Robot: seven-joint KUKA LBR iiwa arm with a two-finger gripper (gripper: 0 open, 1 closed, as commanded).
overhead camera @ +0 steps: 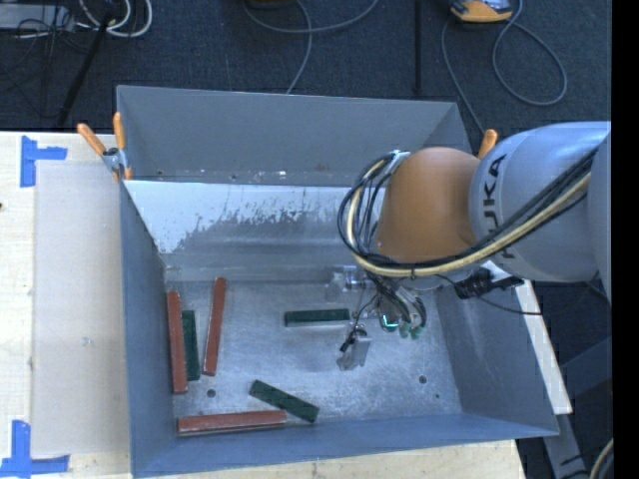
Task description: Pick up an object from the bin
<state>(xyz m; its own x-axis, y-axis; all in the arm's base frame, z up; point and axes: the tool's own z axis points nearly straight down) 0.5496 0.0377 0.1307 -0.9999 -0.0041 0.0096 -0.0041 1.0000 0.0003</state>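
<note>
Just beside dark green bar [316, 317], gripper [351, 349], spread or not unclear, brown bars [214, 325] leftward.

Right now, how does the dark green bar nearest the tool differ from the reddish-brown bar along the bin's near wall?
The dark green bar is shorter and lies mid-bin, just left of the tool; the reddish-brown bar is longer and lies by the bin's near wall. Both are slim, flat and run across the view.

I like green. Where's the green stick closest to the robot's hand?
In the camera view, the green stick lies mid-bin, just left of the hand, right of the brown sticks.
</note>
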